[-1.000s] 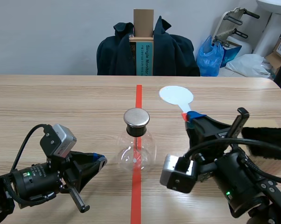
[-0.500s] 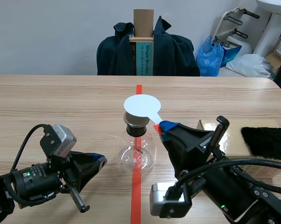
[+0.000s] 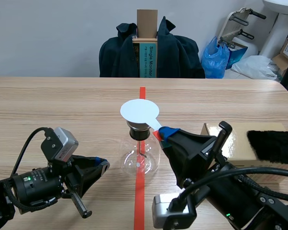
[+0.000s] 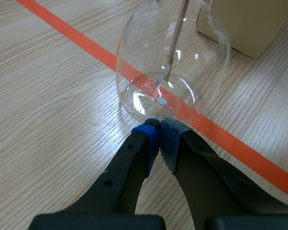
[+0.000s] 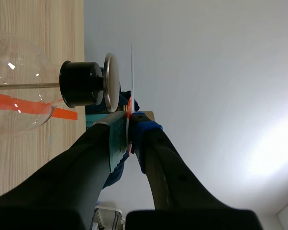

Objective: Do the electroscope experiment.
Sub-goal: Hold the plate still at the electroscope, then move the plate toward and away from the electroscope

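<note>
A clear glass flask electroscope [image 3: 140, 155] with a black stopper and a metal cap stands on the orange-red line at mid table. My right gripper [image 3: 164, 134] is shut on the handle of a flat white disc paddle [image 3: 139, 110], which hovers just above the cap. In the right wrist view the paddle [image 5: 132, 76] shows edge-on beside the metal cap [image 5: 111, 80], pinched between my fingers [image 5: 129, 127]. My left gripper [image 4: 159, 139] is shut on nothing, its tips close to the flask's base [image 4: 172, 72] at the left.
A tan cardboard box [image 3: 239, 141] with a black fur cloth [image 3: 272, 145] on it sits at the right, behind my right arm. Across the table stands a chair draped with a dark jacket [image 3: 151, 50].
My right gripper has swung the white paddle from a little right of the flask leftward to above the flask's cap. The left arm has stayed in place.
</note>
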`<state>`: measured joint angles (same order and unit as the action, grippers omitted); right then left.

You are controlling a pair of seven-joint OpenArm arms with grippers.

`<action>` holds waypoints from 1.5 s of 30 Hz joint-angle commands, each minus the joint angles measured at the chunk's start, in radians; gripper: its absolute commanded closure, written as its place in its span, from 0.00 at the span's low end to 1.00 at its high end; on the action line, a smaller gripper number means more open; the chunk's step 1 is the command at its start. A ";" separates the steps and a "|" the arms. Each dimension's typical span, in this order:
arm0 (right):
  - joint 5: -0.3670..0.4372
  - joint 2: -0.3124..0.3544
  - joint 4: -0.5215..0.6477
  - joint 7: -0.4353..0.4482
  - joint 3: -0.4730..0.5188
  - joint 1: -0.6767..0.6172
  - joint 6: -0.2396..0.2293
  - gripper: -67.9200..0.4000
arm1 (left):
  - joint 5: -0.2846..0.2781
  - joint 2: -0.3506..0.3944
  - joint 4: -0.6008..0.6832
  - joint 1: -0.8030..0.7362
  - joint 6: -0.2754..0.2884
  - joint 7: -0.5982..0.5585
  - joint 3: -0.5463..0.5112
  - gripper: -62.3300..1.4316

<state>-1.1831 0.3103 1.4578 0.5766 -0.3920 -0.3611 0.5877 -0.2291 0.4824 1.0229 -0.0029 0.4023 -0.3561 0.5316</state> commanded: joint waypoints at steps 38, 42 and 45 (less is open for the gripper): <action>0.004 0.003 0.020 -0.232 0.011 -0.011 0.014 0.98 | -0.010 -0.005 0.022 0.003 -0.001 -0.014 -0.004 0.94; 0.004 0.003 0.020 -0.333 0.011 -0.025 0.014 0.98 | -0.010 -0.005 0.022 0.003 -0.001 -0.014 -0.004 0.94; 0.004 0.003 0.020 -0.416 0.012 -0.031 0.016 0.98 | -0.010 -0.005 0.022 0.003 -0.001 -0.014 -0.004 0.94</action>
<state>-1.1820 0.3099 1.4578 0.1703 -0.3923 -0.3977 0.5888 -0.2287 0.4824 1.0229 -0.0029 0.4000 -0.3561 0.5316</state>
